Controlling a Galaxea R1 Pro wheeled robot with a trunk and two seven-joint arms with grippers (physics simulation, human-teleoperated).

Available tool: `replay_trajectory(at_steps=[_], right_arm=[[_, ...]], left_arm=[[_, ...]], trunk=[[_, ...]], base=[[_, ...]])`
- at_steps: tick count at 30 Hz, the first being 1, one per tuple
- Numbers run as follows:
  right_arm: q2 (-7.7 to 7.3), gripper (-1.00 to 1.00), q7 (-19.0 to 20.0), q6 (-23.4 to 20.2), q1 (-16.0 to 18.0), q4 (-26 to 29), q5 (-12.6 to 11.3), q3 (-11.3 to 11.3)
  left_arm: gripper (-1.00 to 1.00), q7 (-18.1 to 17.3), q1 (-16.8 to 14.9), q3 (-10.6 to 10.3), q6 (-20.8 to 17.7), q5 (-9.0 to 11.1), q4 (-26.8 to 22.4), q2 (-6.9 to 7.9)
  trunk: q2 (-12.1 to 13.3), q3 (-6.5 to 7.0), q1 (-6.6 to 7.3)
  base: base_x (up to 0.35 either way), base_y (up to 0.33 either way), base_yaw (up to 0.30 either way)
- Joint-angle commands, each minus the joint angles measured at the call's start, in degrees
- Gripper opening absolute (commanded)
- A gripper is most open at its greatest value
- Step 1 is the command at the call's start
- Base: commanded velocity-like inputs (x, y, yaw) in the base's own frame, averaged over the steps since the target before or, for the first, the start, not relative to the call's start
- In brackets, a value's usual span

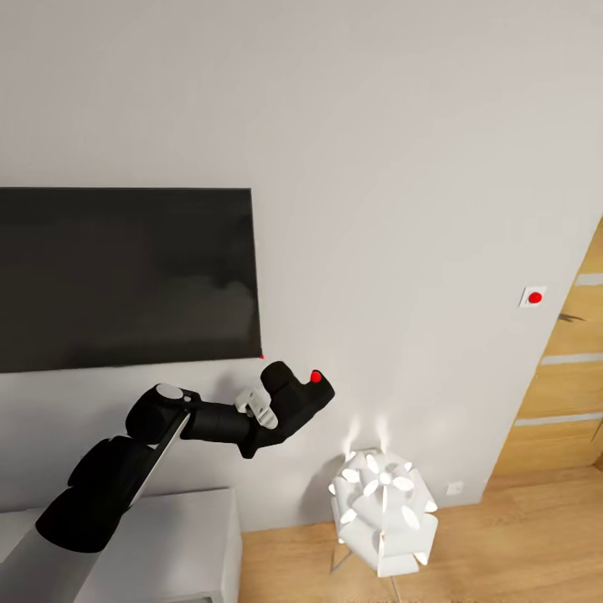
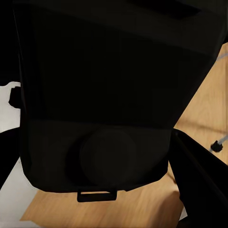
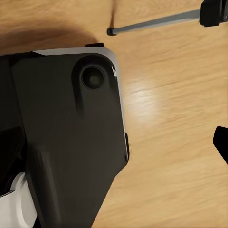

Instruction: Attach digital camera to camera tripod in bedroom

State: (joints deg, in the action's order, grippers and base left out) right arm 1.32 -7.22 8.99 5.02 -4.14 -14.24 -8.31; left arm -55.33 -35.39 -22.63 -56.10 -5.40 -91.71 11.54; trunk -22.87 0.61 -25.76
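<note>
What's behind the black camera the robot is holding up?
Behind the digital camera, held in the left gripper, is a pale grey wall. A dark TV screen hangs beside it. The bit of wall straight behind the camera is bare.

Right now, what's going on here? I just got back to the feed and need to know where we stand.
The left gripper is shut on the digital camera, held up in front of a pale wall beside a dark wall-mounted screen. The left wrist view shows the camera's black body close up. A white floor lamp stands below on the wood floor. In the right wrist view a thin grey leg lies across the floor; I can't tell whether it is the tripod's. The camera is not yet mounted.
</note>
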Motion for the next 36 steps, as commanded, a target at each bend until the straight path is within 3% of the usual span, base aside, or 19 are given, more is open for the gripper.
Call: replay_trajectory(at_steps=[1, 27, 36], right_arm=[[0.03, 1.0, -0.06, 0.42, 0.08, -0.26, -0.53, -0.48], [0.07, 1.0, -0.08, 0.42, 0.08, -0.26, -0.52, -0.48], [0.07, 1.0, -0.04, 0.42, 0.08, -0.26, -0.53, -0.48]], left_arm=[[-1.0, -0.57, -0.03, -0.01, -0.16, -0.49, -0.05, 0.04], [-1.0, -0.48, -0.03, -0.04, -0.07, -0.49, -0.05, 0.06], [-1.0, -0.4, -0.03, -0.03, -0.06, -0.49, -0.05, 0.06]], trunk=[[-0.05, -0.02, -0.02], [-0.05, -0.02, -0.02], [-0.05, -0.02, -0.02]], base=[[0.0, 0.231, -0.048], [0.003, 0.119, -0.006], [0.171, 0.155, 0.0]])
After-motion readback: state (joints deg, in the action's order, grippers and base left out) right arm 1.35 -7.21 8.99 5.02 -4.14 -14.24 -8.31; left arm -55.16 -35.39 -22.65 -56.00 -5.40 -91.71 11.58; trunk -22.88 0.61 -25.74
